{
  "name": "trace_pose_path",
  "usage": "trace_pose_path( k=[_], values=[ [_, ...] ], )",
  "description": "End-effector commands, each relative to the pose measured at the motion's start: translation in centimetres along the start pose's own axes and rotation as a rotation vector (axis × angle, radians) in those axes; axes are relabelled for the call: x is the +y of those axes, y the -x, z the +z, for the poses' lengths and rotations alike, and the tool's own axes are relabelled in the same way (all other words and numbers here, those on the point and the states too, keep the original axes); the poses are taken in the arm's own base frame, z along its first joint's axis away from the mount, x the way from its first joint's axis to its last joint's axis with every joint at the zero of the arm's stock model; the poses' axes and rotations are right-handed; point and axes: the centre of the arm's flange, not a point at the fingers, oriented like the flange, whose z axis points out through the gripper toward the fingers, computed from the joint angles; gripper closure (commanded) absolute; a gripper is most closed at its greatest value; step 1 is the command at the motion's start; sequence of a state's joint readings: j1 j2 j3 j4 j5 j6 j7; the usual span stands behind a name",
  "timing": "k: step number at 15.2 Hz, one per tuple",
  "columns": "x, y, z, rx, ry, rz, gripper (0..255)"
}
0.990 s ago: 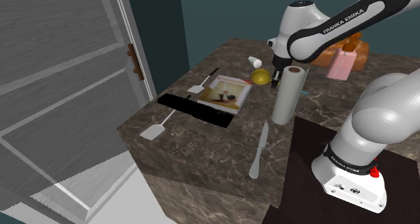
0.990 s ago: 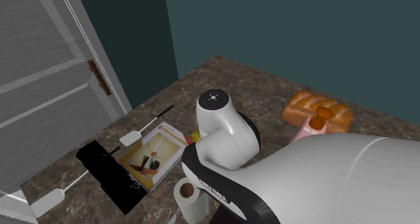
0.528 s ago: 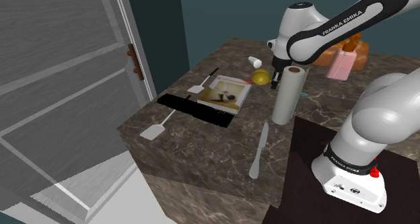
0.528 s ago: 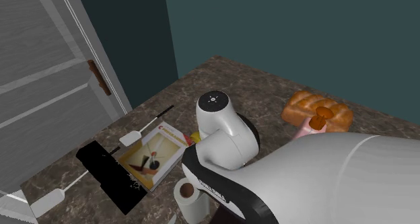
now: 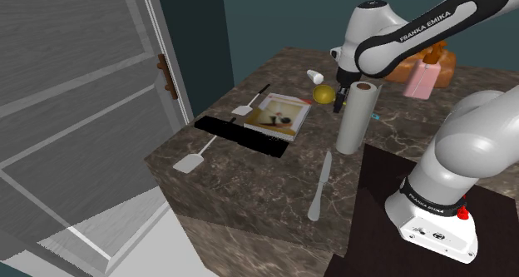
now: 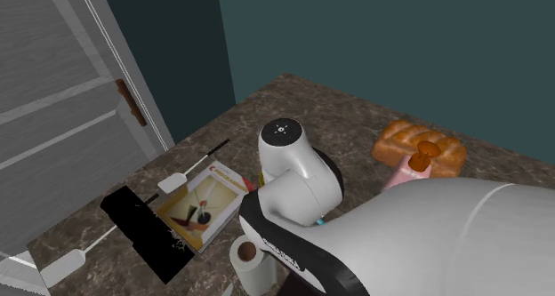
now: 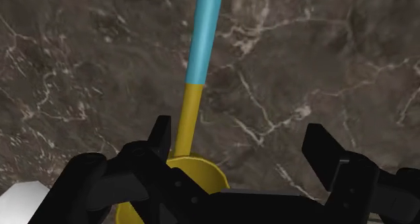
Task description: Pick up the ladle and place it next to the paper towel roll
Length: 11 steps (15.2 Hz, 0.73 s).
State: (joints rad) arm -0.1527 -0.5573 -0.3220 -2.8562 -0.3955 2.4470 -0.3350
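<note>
The ladle (image 7: 193,95) has a yellow bowl and a handle that runs from yellow into light blue. It lies on the dark marble counter (image 7: 323,61). My gripper (image 7: 239,140) hangs open just above it, and the fingers (image 7: 161,136) stand wide apart without clasping it; the handle passes close beside one finger. From the shoulder camera the yellow bowl (image 5: 323,94) shows right beside the upright white paper towel roll (image 5: 354,117), with my gripper (image 5: 339,101) low between them.
A picture book (image 5: 280,115), two white spatulas (image 5: 191,161) (image 5: 244,110) and a black cut-out (image 5: 241,137) lie toward the shoulder view's left. A white knife (image 5: 320,186) lies near the stand. A bread loaf (image 5: 443,61) and a pink bottle (image 5: 420,81) stand behind the arm.
The fingers have parted and let go of the ladle, which now rests on the counter by the roll. The arm itself has hardly shifted.
</note>
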Motion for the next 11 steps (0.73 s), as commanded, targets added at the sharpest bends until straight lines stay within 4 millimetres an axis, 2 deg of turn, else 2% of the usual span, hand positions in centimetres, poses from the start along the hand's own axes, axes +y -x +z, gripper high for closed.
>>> trace_pose_path(
  k=[1,3,11],
  values=[
    [0.0,0.0,-2.0,-0.001,0.000,0.000,0],
    [0.0,0.0,-4.4,-0.001,0.000,0.000,0],
    [0.0,0.0,-4.4,-0.001,0.000,0.000,0]
  ],
)
